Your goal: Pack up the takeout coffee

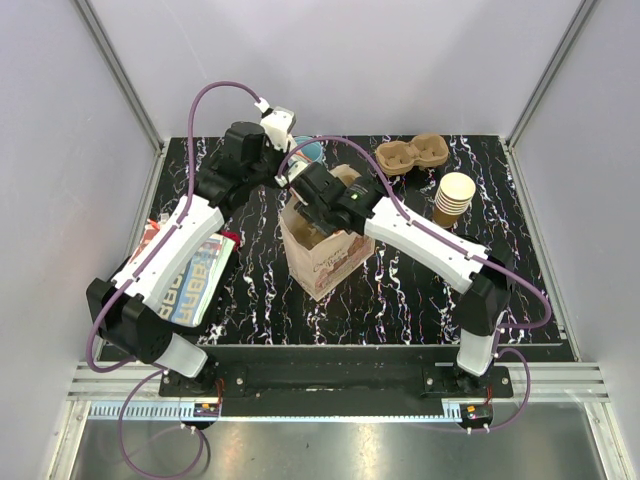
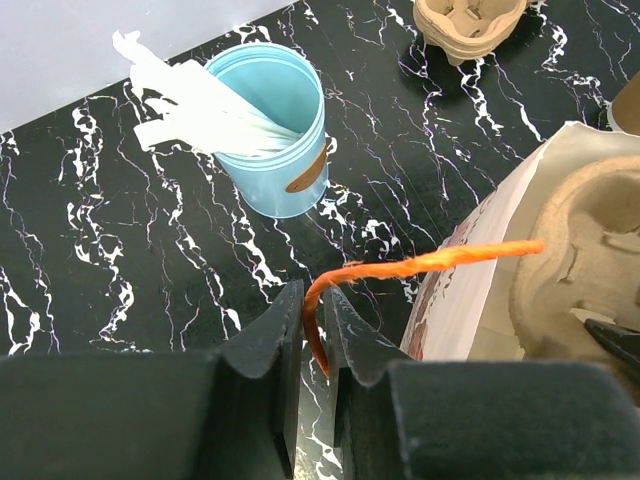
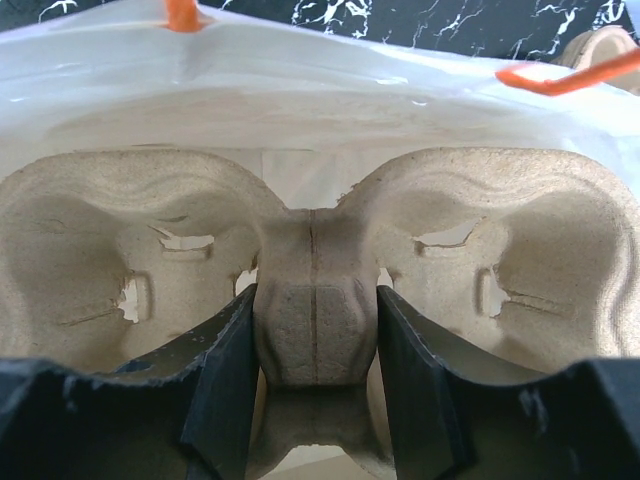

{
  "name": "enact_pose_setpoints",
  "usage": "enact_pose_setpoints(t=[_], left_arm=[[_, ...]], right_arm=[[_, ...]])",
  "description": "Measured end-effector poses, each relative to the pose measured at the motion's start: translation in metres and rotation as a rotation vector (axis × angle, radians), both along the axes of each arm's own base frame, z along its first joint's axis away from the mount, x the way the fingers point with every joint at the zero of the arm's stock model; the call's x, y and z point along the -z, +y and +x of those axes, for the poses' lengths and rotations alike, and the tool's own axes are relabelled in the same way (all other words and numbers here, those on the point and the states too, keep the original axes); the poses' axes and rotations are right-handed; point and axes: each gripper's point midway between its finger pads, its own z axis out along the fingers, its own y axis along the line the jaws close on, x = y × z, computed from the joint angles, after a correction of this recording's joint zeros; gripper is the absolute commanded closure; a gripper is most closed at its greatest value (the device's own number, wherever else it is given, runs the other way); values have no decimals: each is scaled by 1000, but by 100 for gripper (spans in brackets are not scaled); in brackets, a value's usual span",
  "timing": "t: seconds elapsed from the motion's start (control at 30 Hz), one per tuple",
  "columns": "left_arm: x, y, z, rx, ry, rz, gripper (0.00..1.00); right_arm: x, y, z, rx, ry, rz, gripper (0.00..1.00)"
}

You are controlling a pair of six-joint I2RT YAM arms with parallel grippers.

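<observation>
Top view: a paper bag [image 1: 335,262] stands mid-table. The left arm [image 1: 175,250] and right arm [image 1: 430,240] converge over its mouth, masking the contents. At back right are a spare pulp carrier [image 1: 410,152] and a stack of tan cups [image 1: 455,195].

Left wrist: the left gripper [image 2: 312,320] is pinched on the bag's orange cord handle [image 2: 420,265]. A light-blue cup of white sticks [image 2: 275,140] stands beyond.

Right wrist: the right gripper [image 3: 315,330] is clamped on the centre post of a pulp cup carrier [image 3: 520,220] inside the bag.

The takeout coffee shows in no view; its location cannot be told.
</observation>
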Motion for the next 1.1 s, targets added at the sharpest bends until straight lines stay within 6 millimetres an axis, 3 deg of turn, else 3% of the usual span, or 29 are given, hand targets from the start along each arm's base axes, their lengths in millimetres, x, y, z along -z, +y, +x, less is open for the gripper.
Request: enact_pose_setpoints(t=[0.73, 1.1], left_arm=[[7, 9, -4, -12, 28, 30, 84], [5, 10, -5, -12, 26, 29, 84]], right_arm=[[5, 7, -3, 3, -4, -5, 45], [12, 19, -12, -32, 87, 81, 42]])
